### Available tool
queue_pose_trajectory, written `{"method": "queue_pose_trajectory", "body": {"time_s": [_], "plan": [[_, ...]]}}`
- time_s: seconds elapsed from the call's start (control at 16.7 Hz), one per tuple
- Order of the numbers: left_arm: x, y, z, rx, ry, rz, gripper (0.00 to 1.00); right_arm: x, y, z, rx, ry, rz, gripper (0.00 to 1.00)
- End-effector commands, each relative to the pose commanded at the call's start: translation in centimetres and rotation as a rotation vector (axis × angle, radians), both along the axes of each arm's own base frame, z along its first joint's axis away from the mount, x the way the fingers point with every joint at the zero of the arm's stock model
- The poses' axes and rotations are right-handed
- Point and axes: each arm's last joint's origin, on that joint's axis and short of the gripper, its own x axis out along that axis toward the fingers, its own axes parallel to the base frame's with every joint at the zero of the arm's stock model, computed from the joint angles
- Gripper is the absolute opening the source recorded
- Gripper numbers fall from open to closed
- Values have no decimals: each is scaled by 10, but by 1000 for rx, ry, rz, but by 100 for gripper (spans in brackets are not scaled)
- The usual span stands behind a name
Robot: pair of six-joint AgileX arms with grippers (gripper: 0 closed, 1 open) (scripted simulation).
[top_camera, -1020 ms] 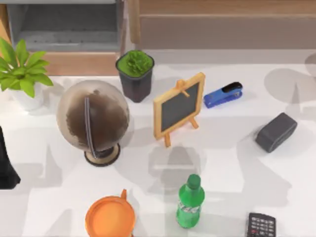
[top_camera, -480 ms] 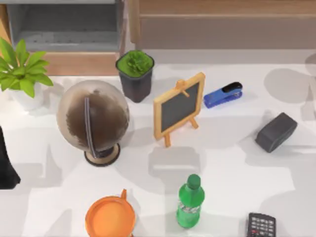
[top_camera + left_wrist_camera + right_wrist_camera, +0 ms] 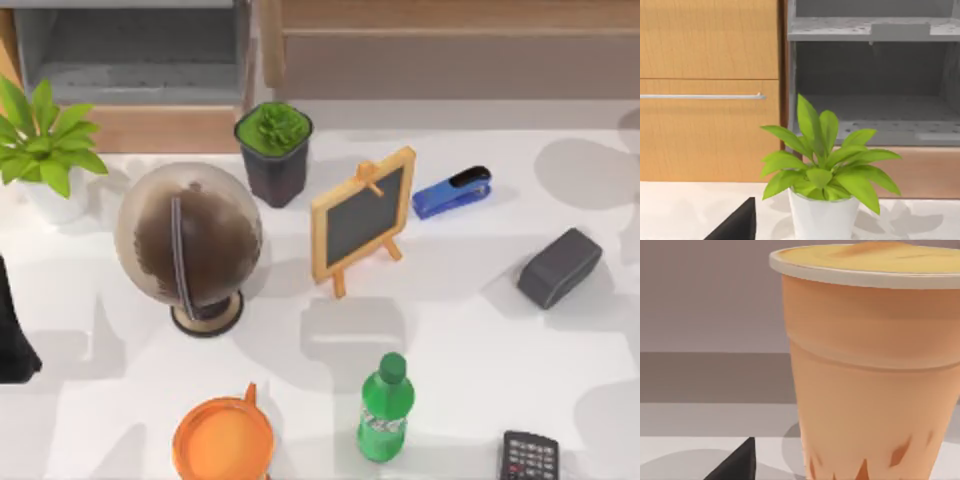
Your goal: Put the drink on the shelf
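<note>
Top view puts the drink (image 3: 385,408) upright near the front edge of the table (image 3: 470,330), a little right of centre, with nothing gripping it. Just to its left sits an orange mug (image 3: 222,440), and at the front right corner lies a black calculator (image 3: 529,457). Between the drink and the shelf (image 3: 150,75) at the back stand several things: a small chalkboard easel (image 3: 361,217) directly behind the bottle, a dark pot with a green plant (image 3: 274,152) nearer the shelf's wooden divider, and a large brown globe (image 3: 190,245) to the left. A blue stapler (image 3: 452,192) and a dark grey eraser-like block (image 3: 559,267) lie off to the right, well apart from the bottle. A leafy plant in a white pot (image 3: 45,150) stands at the left side, in front of the shelf's grey compartment. Part of the left arm (image 3: 12,330) shows as a dark shape at the table's left edge. From the left wrist view, the white-potted plant (image 3: 822,185) stands before the open grey compartment (image 3: 875,90); whether either gripper is open or closed cannot be told. From the right wrist view, an orange cup (image 3: 870,360) stands close before the camera.
</note>
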Motion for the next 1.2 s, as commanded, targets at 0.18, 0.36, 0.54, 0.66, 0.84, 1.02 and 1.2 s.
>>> {"method": "queue_pose_trajectory", "body": {"time_s": [0.18, 0.36, 0.54, 0.66, 0.84, 1.02, 1.2], "plan": [[0, 0, 0, 0, 0, 0, 100, 0, 1, 0, 1, 4, 3, 100], [0, 0, 0, 0, 0, 0, 100, 16, 0, -1, 0, 1, 0, 100], [0, 0, 0, 0, 0, 0, 100, 44, -1, -2, 0, 0, 0, 100], [0, 0, 0, 0, 0, 0, 100, 63, -2, -1, 0, -1, 0, 100], [0, 0, 0, 0, 0, 0, 100, 79, -1, 0, 0, 0, 0, 100], [0, 0, 0, 0, 0, 0, 100, 80, -1, 0, 0, 0, 0, 100], [0, 0, 0, 0, 0, 0, 100, 80, -1, 0, 0, 0, 0, 85]]}}
